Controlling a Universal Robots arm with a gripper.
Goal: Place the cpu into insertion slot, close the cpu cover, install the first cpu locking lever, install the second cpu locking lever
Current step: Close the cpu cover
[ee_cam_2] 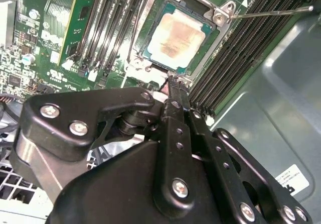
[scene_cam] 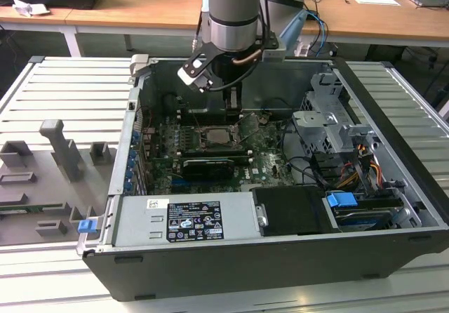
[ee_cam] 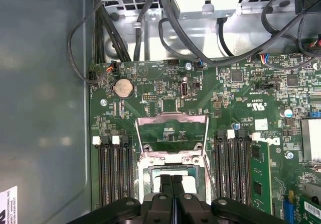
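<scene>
The cpu [ee_cam_2: 175,35], a pale silver square chip, lies flat inside the insertion slot [ee_cam_2: 221,17], whose silvery rim surrounds it. The cpu cover [ee_cam: 172,117] stands flipped open beyond the slot, and green board shows through its window. My gripper [ee_cam_2: 173,81] is shut, its two black fingers pressed together with nothing seen between them. In the first wrist view the gripper [ee_cam: 172,181] hangs just over the chip's [ee_cam: 193,185] edge. From outside, the gripper [scene_cam: 231,102] reaches down into the case just behind the slot [scene_cam: 216,136]. A thin locking lever [ee_cam_2: 271,12] sticks out beside the slot, unlatched.
Long black memory slots [ee_cam: 113,176] flank the slot on both sides. A green memory module [scene_cam: 207,165] lies in front of it. Cables [ee_cam: 165,18] and a grey drive cage [scene_cam: 330,120] crowd the exterior view's right. The case walls [scene_cam: 133,137] enclose the board.
</scene>
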